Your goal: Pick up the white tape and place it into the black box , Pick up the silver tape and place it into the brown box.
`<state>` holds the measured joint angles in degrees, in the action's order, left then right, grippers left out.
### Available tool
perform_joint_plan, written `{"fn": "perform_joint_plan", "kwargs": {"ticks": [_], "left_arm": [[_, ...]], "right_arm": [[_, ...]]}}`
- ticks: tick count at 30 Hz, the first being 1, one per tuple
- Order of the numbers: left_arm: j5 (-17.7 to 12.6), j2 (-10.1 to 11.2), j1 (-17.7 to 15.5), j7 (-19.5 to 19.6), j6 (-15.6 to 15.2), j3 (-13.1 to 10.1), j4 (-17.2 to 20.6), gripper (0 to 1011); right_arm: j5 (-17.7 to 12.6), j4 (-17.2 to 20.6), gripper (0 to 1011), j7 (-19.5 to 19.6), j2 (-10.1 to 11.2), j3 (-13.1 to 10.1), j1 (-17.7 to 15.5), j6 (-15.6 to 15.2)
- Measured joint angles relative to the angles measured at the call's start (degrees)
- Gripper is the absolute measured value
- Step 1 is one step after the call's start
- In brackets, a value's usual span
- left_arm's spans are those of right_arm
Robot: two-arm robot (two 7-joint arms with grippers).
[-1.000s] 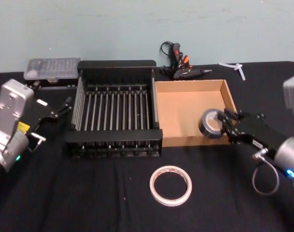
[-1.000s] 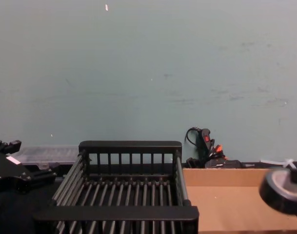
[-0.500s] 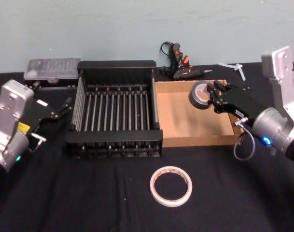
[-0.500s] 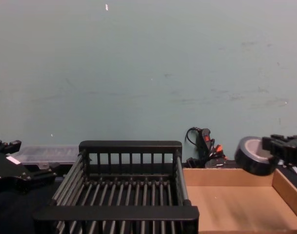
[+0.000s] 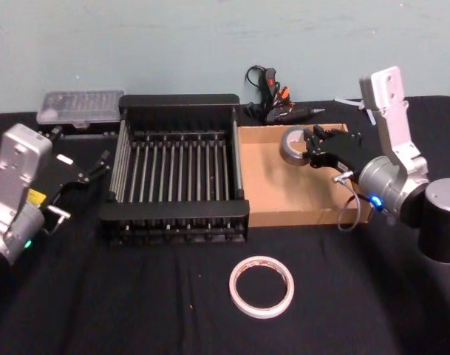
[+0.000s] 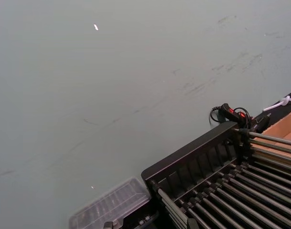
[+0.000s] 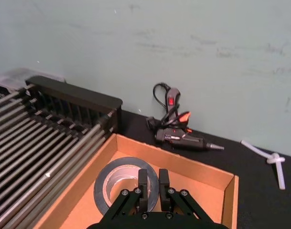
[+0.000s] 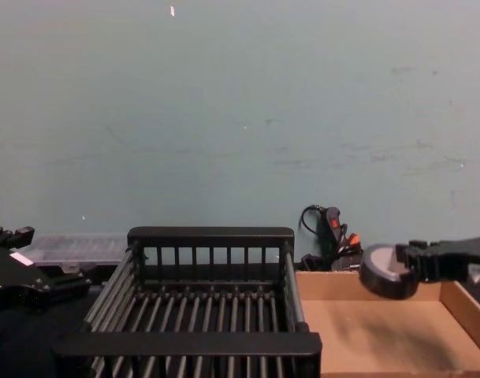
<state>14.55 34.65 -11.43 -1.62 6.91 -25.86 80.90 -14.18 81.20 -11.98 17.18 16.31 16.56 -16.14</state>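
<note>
The silver tape (image 5: 292,145) hangs above the back half of the brown box (image 5: 278,186), flat side facing up, with my right gripper (image 5: 309,148) shut on its wall. From the right wrist view, the two fingers (image 7: 143,183) pinch the right side of the silver tape (image 7: 120,183) over the brown box's floor (image 7: 205,196). The chest view puts the silver tape (image 8: 386,272) slightly above the brown box's back wall (image 8: 342,282). The white tape (image 5: 261,285) lies flat on the black cloth in front of the boxes. Left of the brown box stands the black box (image 5: 174,209). My left gripper (image 5: 97,164) rests open at the black box's left side.
A black and orange glue gun (image 5: 273,102) with its cable lies behind the brown box. A clear plastic case (image 5: 79,106) sits at the back left, and a white plastic piece (image 5: 360,103) at the back right. The teal wall is close behind the table.
My right gripper carried the silver tape from the brown box's front right corner back and to the left, over the box. The roll turned flatter. The left arm stayed still.
</note>
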Motion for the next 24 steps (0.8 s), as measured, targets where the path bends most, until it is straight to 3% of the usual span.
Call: {"fn": "perform_joint_plan", "kwargs": {"ticks": [10, 24], "left_arm": [[0.00, 0.00, 0.00, 0.00, 0.00, 0.00, 0.00, 1001], [0.00, 0.00, 0.00, 0.00, 0.00, 0.00, 0.00, 1001]], "right_arm": [[2.68, -5.51, 140, 0.47, -2.01, 0.27, 2.04, -0.27], [4.30, -6.50, 140, 0.13, -2.80, -0.08, 2.10, -0.45]]}}
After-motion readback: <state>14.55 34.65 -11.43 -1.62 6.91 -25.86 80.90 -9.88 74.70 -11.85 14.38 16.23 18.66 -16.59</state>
